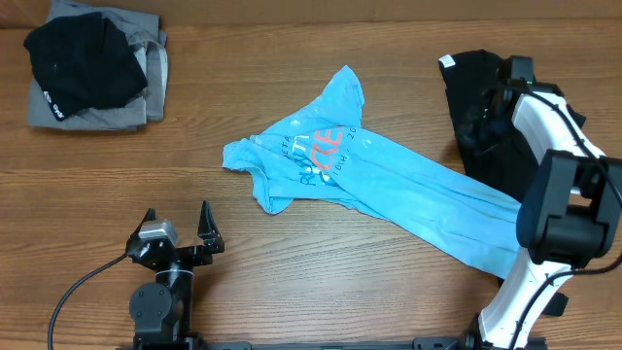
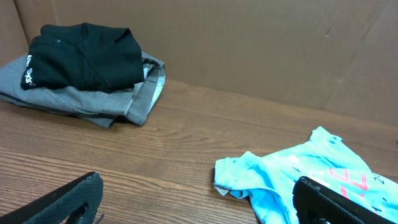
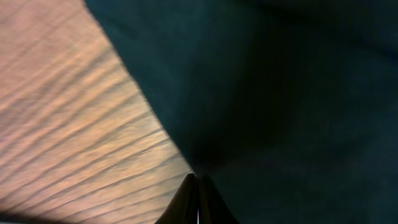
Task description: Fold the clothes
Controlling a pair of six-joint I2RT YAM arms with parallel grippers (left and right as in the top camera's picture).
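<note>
Found, at the far left corner of the tabletop [image 1: 292,282], a black garment [image 1: 83,63] folded on top of a grey garment [image 1: 151,73]. Judged both as done.

Noted the left gripper [image 1: 177,210] near the front edge, left of the middle. Claw wide open, holding nothing, well apart from any cloth.

Saw the light-blue T-shirt [image 1: 369,180] lying crumpled across the middle of the tabletop, lettering up, with its long body stretched diagonally toward the front right corner. Neither spread flat nor folded.

Saw a second black garment [image 1: 474,107] in a loose heap near the right edge, partly under the right arm [image 1: 544,146] and close beside the T-shirt. Could not tell whether touching it.

Found the right gripper [image 3: 198,183] at the left edge of the second black garment, claw closed, fingertips together, seemingly pinching the edge of the cloth low over the wood. Hidden by the arm in the overhead view.

Judged the step in hand as taking hold of the second black garment's edge, in order to pull it straight and flat before folding. Judged the next move to call for a firm pinch while dragging, a low path over the tabletop, and probably the left gripper at the opposite end to hold that side.
</note>
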